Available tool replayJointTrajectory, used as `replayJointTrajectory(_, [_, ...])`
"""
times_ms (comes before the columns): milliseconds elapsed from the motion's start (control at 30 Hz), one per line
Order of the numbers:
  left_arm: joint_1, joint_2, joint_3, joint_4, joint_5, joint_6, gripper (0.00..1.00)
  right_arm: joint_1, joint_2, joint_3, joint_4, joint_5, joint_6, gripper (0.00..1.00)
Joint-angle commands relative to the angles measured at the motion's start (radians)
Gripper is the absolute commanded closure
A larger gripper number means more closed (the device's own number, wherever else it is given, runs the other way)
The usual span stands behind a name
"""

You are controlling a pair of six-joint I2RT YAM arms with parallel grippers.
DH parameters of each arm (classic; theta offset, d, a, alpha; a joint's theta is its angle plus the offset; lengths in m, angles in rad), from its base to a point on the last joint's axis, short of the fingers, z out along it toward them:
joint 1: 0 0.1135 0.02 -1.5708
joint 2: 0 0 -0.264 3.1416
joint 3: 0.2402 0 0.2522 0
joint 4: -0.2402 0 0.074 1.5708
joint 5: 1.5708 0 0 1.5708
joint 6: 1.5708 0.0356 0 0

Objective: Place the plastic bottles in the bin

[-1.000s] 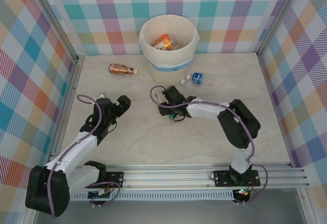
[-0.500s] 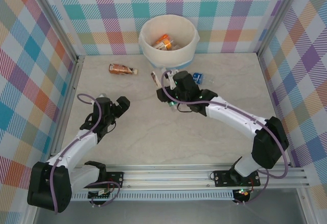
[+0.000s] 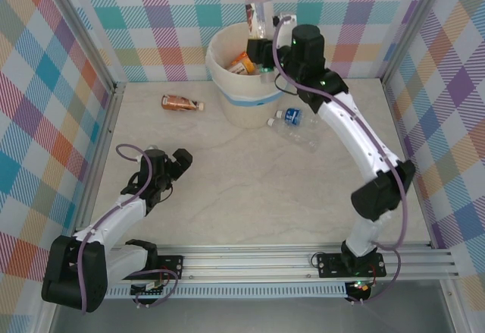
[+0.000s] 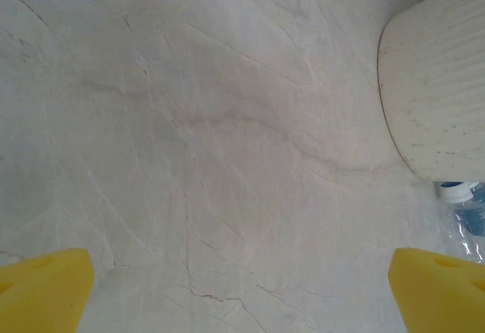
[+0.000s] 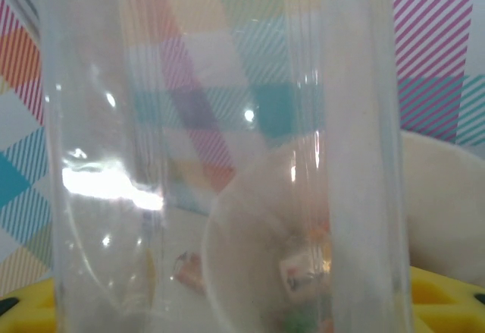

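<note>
Above the round cream-white bin with the light blue band [image 3: 250,94], at the far edge of the pale marbled table [image 3: 250,196]: right gripper [image 3: 261,45] closed around a clear plastic bottle [image 3: 259,16]. The bottle is held upright, its lower part between the fingers and its upper part against the checked back wall [image 3: 341,7]. It hangs over the bin's mouth, toward the far rim, not inside.

Right wrist view: same bottle [image 5: 227,151] close against the lens, a yellow finger pad [image 5: 447,295] at the bottom edge, bin [image 5: 455,196] seen behind and through the plastic.

Inside the bin: an orange-labelled bottle [image 3: 242,64] lying on the white liner [image 3: 227,52]; other contents too small to tell.

On the table, left of the bin and apart from it: amber plastic bottle with a pale cap [image 3: 180,103], on its side. Just right of the bin's base: clear bottle with blue label and white cap [image 3: 292,117], lying with its cap toward the bin. More clear plastic lies beside it under the right arm; cannot tell if it is a second bottle.

Low over the table on the left side: left gripper [image 3: 168,158], well apart from the bin and all bottles, jaws spread fully, nothing between them.

Left wrist view: yellow fingertips [image 4: 45,287] at both lower corners, bare table between; bin wall [image 4: 439,83] at right, the blue-label bottle's white cap [image 4: 457,190] just below it
</note>
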Motion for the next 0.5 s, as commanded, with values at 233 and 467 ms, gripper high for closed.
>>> replayJointTrajectory(233, [0.025, -0.006, -0.001, 0.024, -0.009, 0.014, 0.00, -0.029, 0.423, 0.529, -0.181, 0.172, -0.089, 0.51])
replayJointTrajectory(467, [0.029, -0.003, 0.005, 0.042, -0.035, 0.038, 0.00, -0.041, 0.527, 0.636, -0.260, 0.219, -0.044, 0.41])
